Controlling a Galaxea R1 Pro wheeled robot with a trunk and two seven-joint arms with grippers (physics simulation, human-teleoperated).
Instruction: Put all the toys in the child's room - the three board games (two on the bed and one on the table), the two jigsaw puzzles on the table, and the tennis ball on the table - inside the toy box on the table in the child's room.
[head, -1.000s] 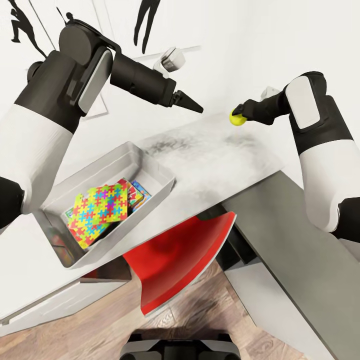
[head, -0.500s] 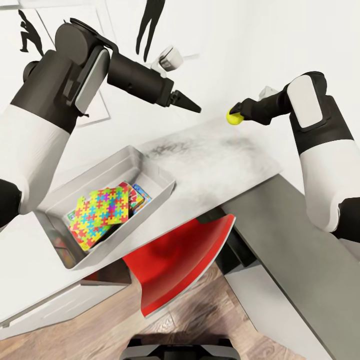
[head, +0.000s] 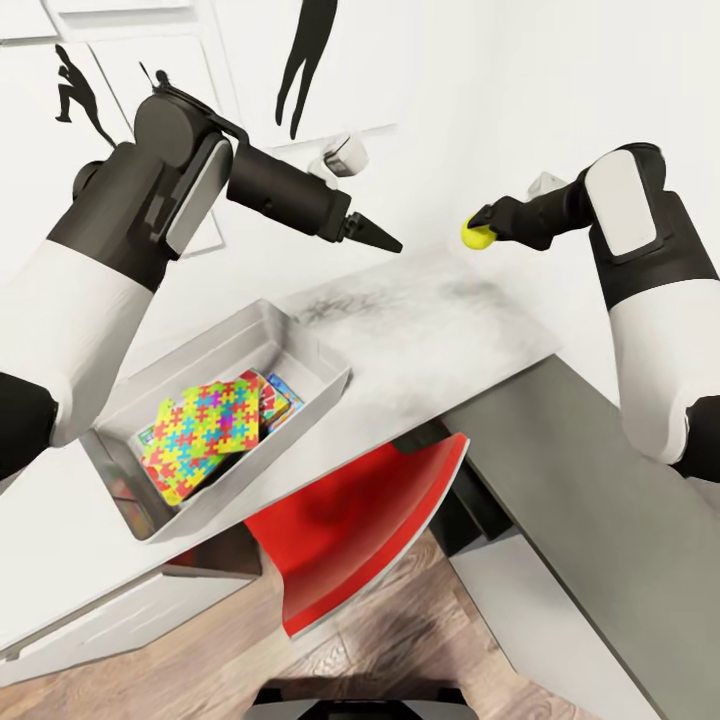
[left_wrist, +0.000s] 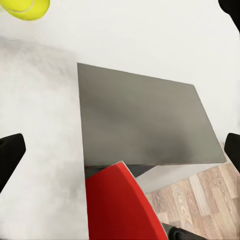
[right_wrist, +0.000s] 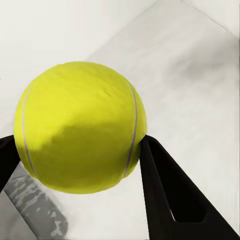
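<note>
My right gripper (head: 482, 232) is shut on the yellow tennis ball (head: 475, 234), holding it above the far edge of the pale table (head: 430, 320). Up close, the tennis ball (right_wrist: 80, 127) sits between dark fingers (right_wrist: 170, 195). The grey toy box (head: 250, 470) rests at the table's left end. A jigsaw puzzle (head: 205, 430) lies on top inside it, with a printed board game (head: 278, 395) showing beneath. My left gripper (head: 385, 240) hovers between box and ball. Its fingertips (left_wrist: 10, 155) stand wide open and empty, and the tennis ball (left_wrist: 27, 7) shows beyond them.
A red chair (head: 350, 510) is tucked under the table's front edge. The dark grey cabinet (head: 590, 470) joins the table at the right. A white wall with black silhouette figures (head: 305, 60) runs close behind. Wood floor (head: 400, 620) lies below.
The whole head view has shifted slightly, so the camera moved. Both arms keep nearly the same pose. The ball stays gripped above the table.
</note>
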